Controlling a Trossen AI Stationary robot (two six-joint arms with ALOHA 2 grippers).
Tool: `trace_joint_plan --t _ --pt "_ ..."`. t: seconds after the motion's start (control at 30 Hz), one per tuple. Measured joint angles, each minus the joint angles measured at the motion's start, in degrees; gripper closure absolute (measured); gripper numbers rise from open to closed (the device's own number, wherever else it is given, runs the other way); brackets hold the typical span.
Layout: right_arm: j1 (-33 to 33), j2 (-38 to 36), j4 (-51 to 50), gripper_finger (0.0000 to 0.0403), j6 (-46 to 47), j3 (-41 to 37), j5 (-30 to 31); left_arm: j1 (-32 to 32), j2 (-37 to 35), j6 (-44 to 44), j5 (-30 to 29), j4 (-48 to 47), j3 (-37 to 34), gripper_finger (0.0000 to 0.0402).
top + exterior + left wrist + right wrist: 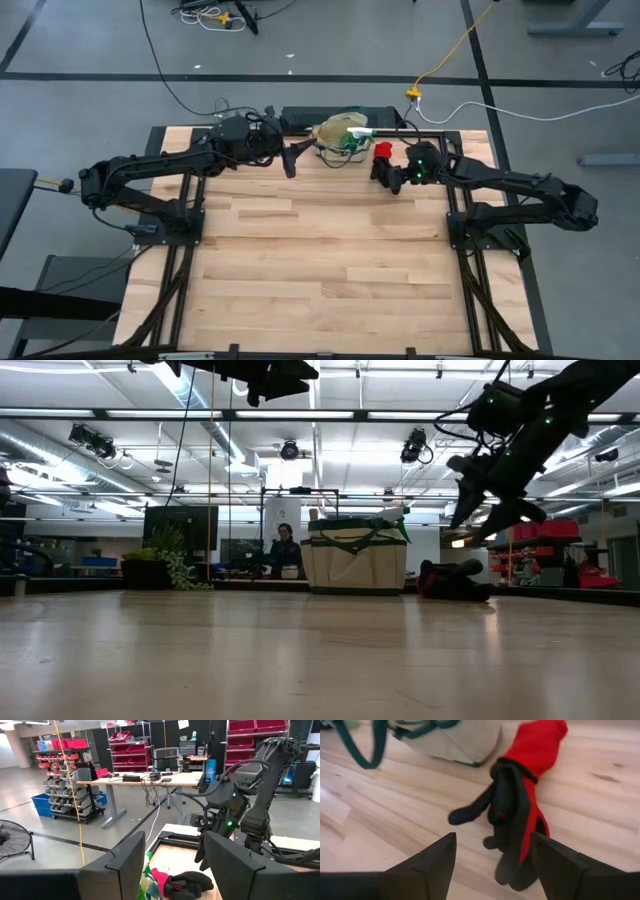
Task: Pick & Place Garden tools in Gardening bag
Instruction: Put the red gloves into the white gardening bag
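The beige gardening bag (335, 133) with green trim stands at the table's far edge, also in the low view (355, 558); something green (403, 526) sticks out of its top. A red-and-black glove (522, 805) lies flat on the table just right of the bag (455, 742). It also shows in the high view (382, 150) and the low view (455, 580). My right gripper (492, 852) hangs open above the glove's black finger end, slanting down, touching nothing. My left gripper (172, 860) (290, 160) is open and level, left of the bag.
A dark box (300, 117) and cables lie along the far edge behind the bag. Black frame rails (465, 230) run down both sides of the table. A person (287, 550) and a leafy plant (165, 565) show in the room beyond.
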Motion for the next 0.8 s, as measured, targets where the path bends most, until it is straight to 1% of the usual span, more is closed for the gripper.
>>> trace_joint_plan --t 0.17,0.3,0.47,0.63,0.8 --pt "-0.2 0.0 -1.2 0.0127 -1.7 3.6 1.1 0.0 0.0 0.0 -1.5 0.0 0.0 0.0191" --pt "-1.3 1.8 -3.6 0.0113 -3.7 7.1 1.5 0.0 0.0 0.0 -2.5 0.0 0.0 0.0191" --pt "-3.1 5.6 -2.5 0.0094 -6.5 9.9 -3.2 0.0 0.0 0.0 -2.6 -0.2 0.0 0.0191" --pt "-3.8 9.3 -2.6 0.0079 -8.5 10.9 -3.9 0.0 0.0 0.1 -2.6 -0.3 0.0 0.0191" --pt "-4.3 11.4 -4.8 0.0076 -7.8 10.9 -3.0 0.0 0.0 0.1 -2.6 -0.3 0.0 0.0191"
